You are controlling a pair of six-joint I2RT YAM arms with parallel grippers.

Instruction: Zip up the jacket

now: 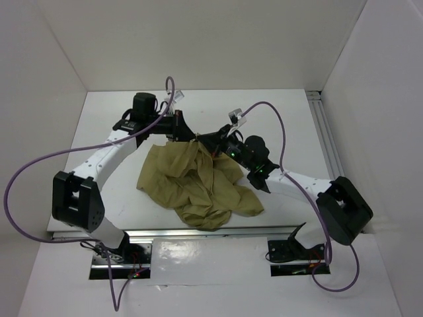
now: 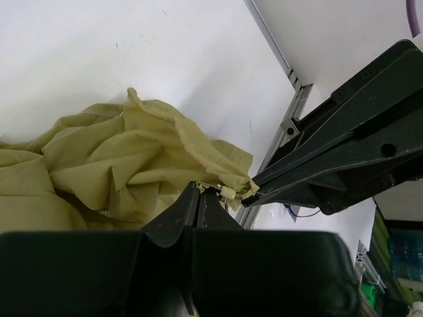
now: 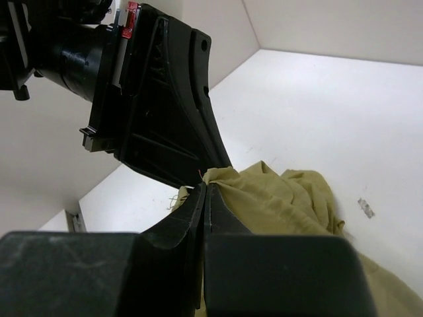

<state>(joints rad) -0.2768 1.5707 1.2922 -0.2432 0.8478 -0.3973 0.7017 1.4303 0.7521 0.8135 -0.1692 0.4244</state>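
The olive-tan jacket [image 1: 198, 185] lies crumpled on the white table, its far edge lifted where both grippers meet. My left gripper [image 1: 192, 137] is shut on that edge; in the left wrist view its jaws [image 2: 200, 189] pinch the cloth [image 2: 132, 158] beside a small white zipper piece [image 2: 229, 192]. My right gripper [image 1: 211, 148] is shut on the same edge right next to it. In the right wrist view its jaws [image 3: 205, 187] grip the cloth [image 3: 284, 198], with the left gripper's black body [image 3: 165, 119] just beyond. The zipper teeth are hidden in the folds.
An aluminium rail [image 1: 327, 139] runs along the table's right side, and another rail [image 1: 218, 232] along the near edge. White walls enclose the table on three sides. Purple cables [image 1: 39, 165] loop off both arms. A small grey tag [image 3: 364, 207] lies on the table.
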